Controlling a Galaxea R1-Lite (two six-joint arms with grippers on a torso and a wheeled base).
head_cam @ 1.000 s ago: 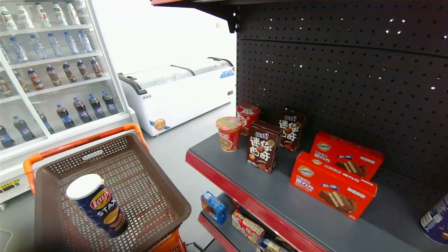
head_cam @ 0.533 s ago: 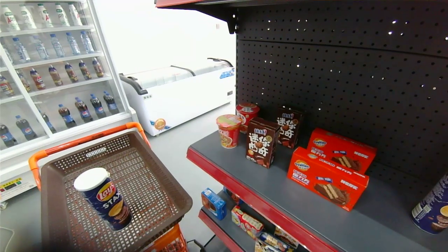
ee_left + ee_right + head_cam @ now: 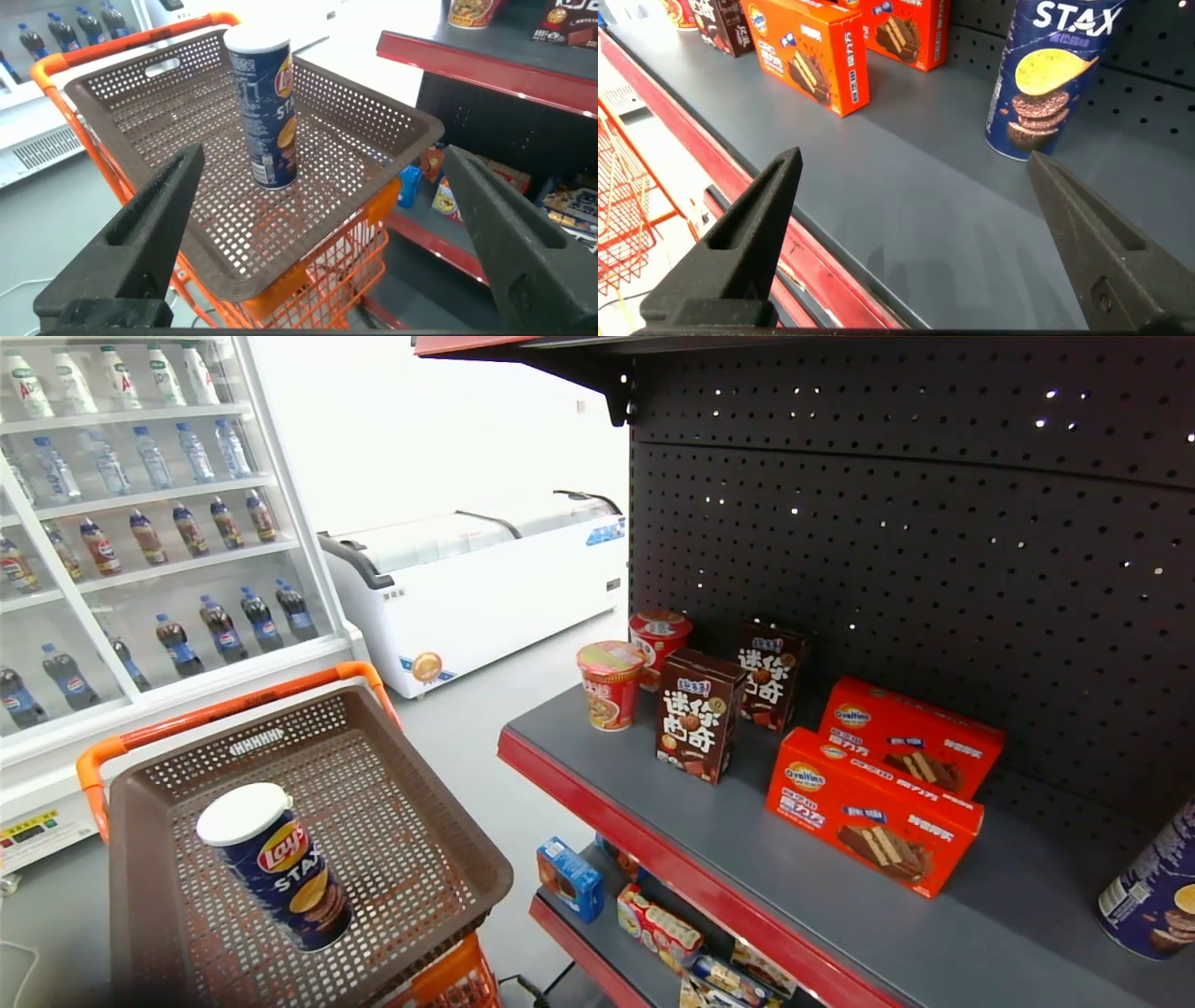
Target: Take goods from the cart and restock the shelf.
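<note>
Shop aisle, drinks cooler [image 3: 140, 523] behind. Chips can [image 3: 275, 873] upright in cart basket [image 3: 448, 821], nearer its left wall, touching none.

Judged step: left-arm pick.
- Bring jaws down either side of can's mid-body, below lid, square to it.
- Close firmly, lift straight up past rim, then swing to shelf [image 3: 709, 859].

Left gripper [image 3: 320, 159] above basket's near edge, wide open, empty, can ahead.

Right gripper [image 3: 913, 161] above shelf toward front edge, wide open, empty, second can [image 3: 1050, 75] near.
</note>
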